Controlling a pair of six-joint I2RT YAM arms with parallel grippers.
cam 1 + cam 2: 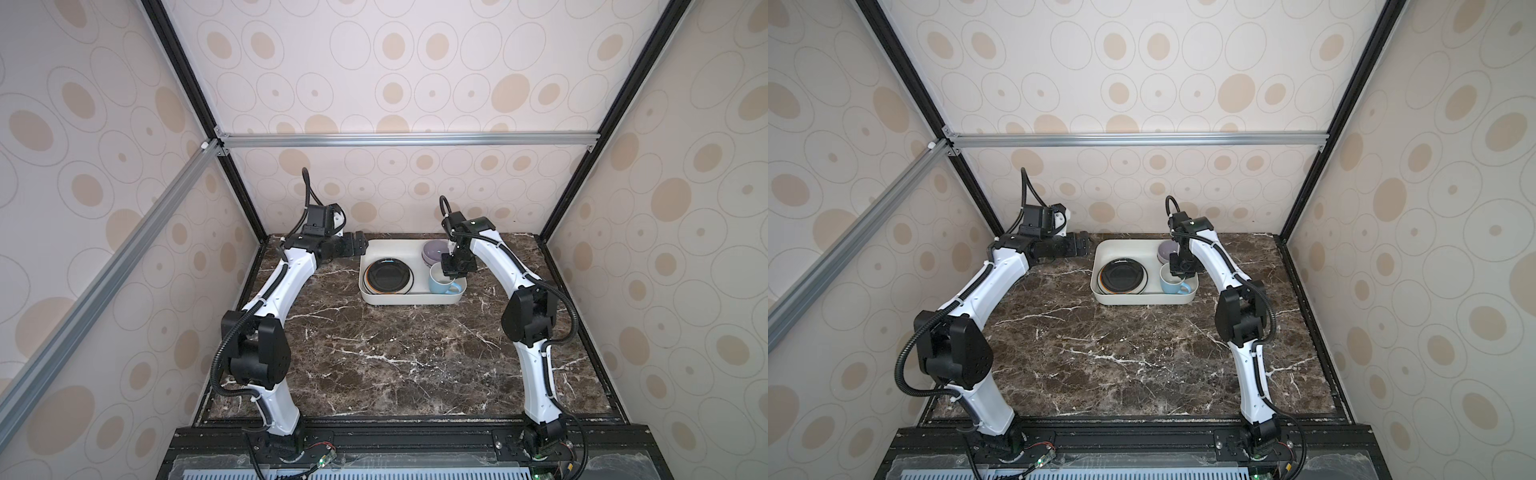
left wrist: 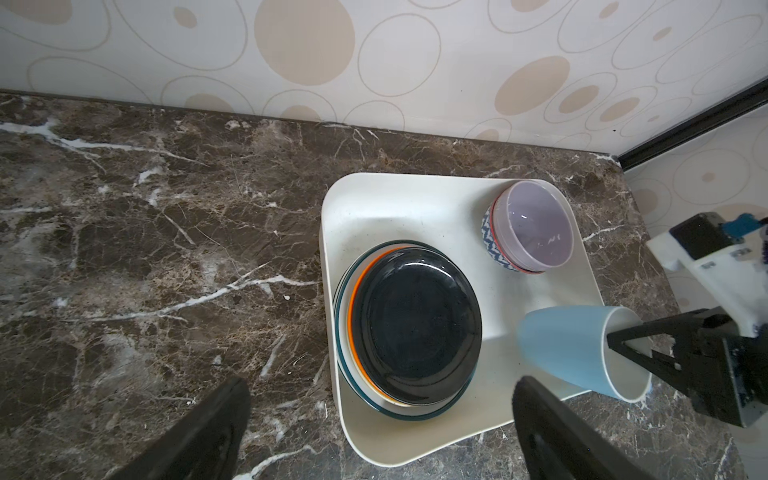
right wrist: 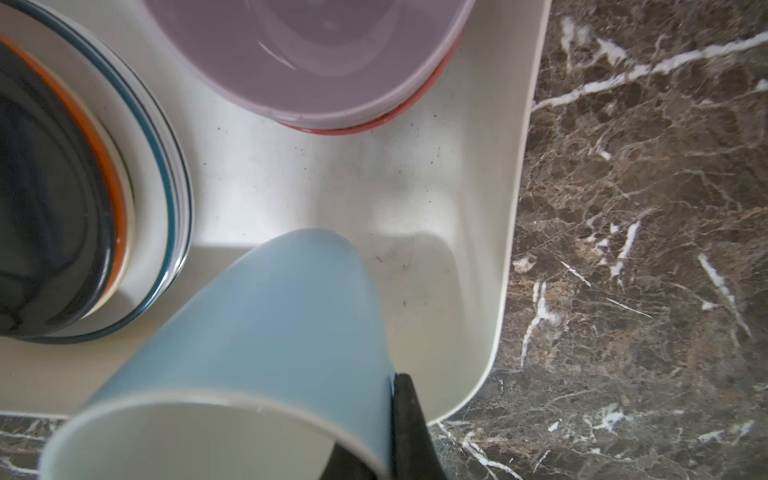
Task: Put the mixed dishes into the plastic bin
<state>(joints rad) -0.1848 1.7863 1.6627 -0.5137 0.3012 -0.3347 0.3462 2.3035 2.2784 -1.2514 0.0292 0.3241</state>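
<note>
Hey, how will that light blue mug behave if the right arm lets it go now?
The light-blue mug looks glazed ceramic: probably slippery in the right gripper's rim pinch, and chippable if dropped. Its tall round body in the plastic bin may tip if nudged, rolling until the handle catches.

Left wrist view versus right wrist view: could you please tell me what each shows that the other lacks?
Only the left wrist view: the whole outline of the plastic bin, the blue zigzag outside of the bowl, and the patterned wall. Only the right wrist view: dark specks on the bin floor beside the mug. Both: the right end effector shut on the mug's rim, the bowl's lavender inside, the black-bottomed plate stacked on the white plate, and the marble table.
</note>
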